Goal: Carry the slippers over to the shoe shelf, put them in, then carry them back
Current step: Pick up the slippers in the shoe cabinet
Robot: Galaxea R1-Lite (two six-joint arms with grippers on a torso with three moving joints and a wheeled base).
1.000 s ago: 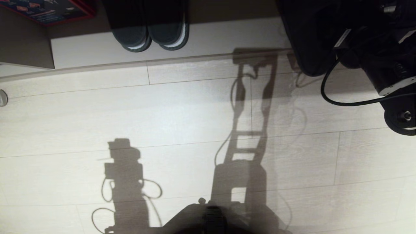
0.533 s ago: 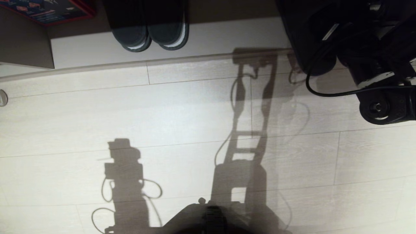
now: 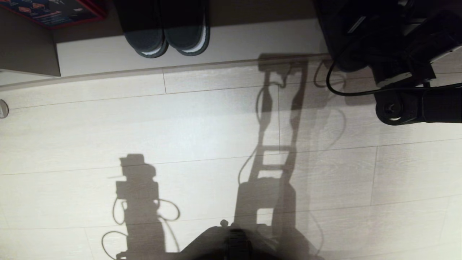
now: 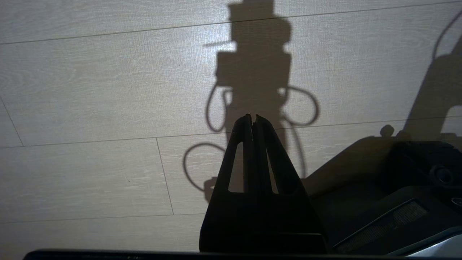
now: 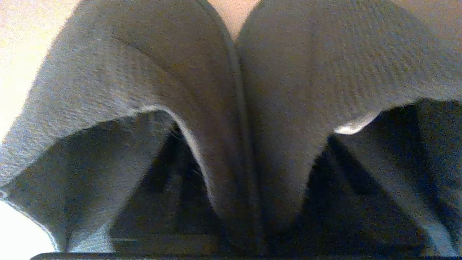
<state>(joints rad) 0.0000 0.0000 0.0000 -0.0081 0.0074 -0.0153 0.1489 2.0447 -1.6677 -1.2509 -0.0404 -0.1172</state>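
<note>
Pale wood-plank floor [image 3: 202,126] runs up to the shoe shelf [image 3: 252,39], where a darker pair of slippers [image 3: 168,36] sits on its paler base board. Right end effector [image 5: 238,202] is at the shelf's right end, its fingers inside the grey-blue slippers [image 5: 231,90], which are pressed side by side; grip not confirmed. Left end effector [image 4: 252,119] hangs over the floor, fingers closed together, empty.

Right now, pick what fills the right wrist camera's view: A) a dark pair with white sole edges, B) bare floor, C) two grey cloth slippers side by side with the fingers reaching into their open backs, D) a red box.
C: the slippers fill that view, pressed together, with the right gripper's fingers inside them.
</note>
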